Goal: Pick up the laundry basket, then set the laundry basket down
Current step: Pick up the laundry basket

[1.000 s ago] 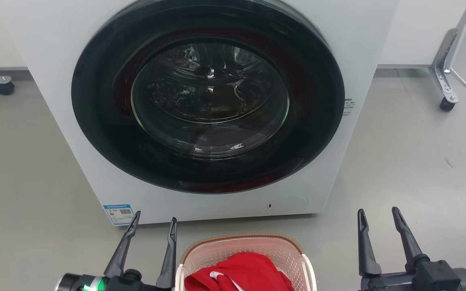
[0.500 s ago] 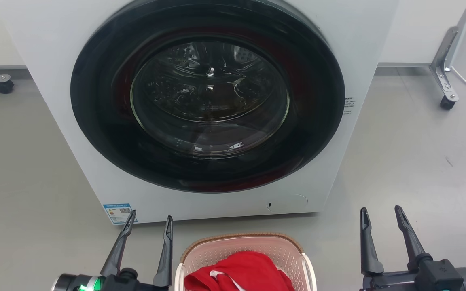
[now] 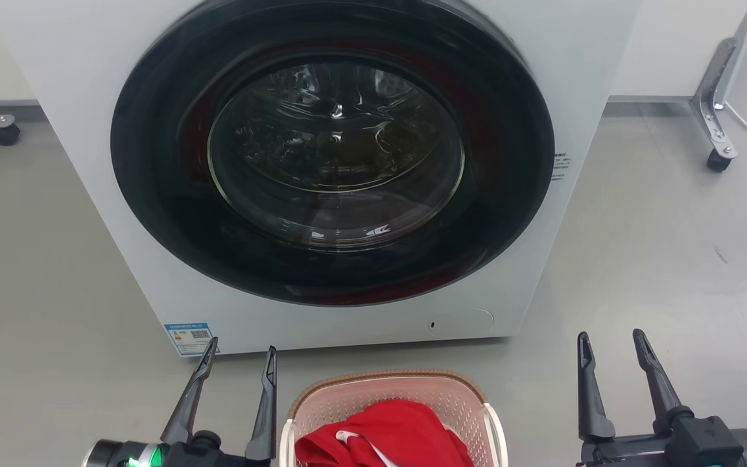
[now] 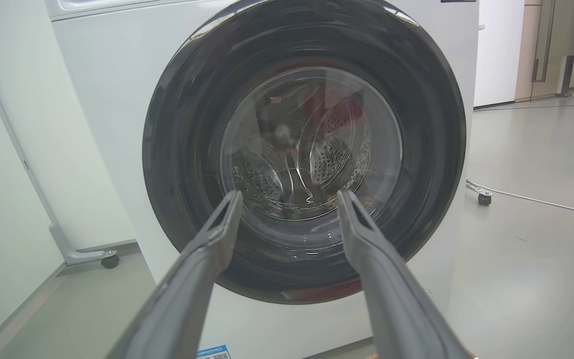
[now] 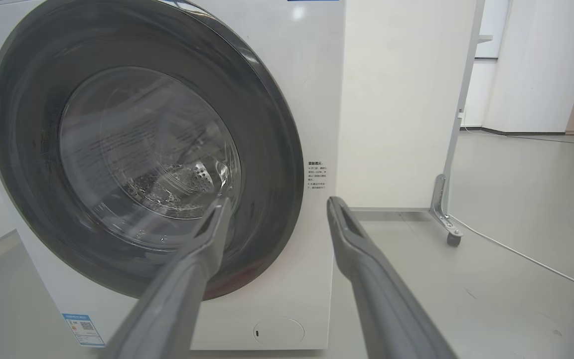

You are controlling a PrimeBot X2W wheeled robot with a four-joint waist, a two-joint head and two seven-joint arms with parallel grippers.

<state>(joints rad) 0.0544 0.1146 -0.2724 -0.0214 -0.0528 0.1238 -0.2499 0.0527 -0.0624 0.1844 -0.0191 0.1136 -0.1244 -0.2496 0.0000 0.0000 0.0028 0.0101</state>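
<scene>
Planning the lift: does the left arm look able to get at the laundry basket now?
Probably yes. The left gripper is open and empty, close beside the left edge of the laundry basket, with nothing between them; its height above it is unclear.

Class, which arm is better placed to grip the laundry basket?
Left: the left end effector, open, stands beside the pale pink-cream perforated plastic laundry basket; the right end effector, also open, is farther off.

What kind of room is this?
Probably a laundry corner in a lab or office: a big white front-loading washing machine, a pale pink perforated plastic laundry basket holding red cloth, and a white partition on castors.
</scene>
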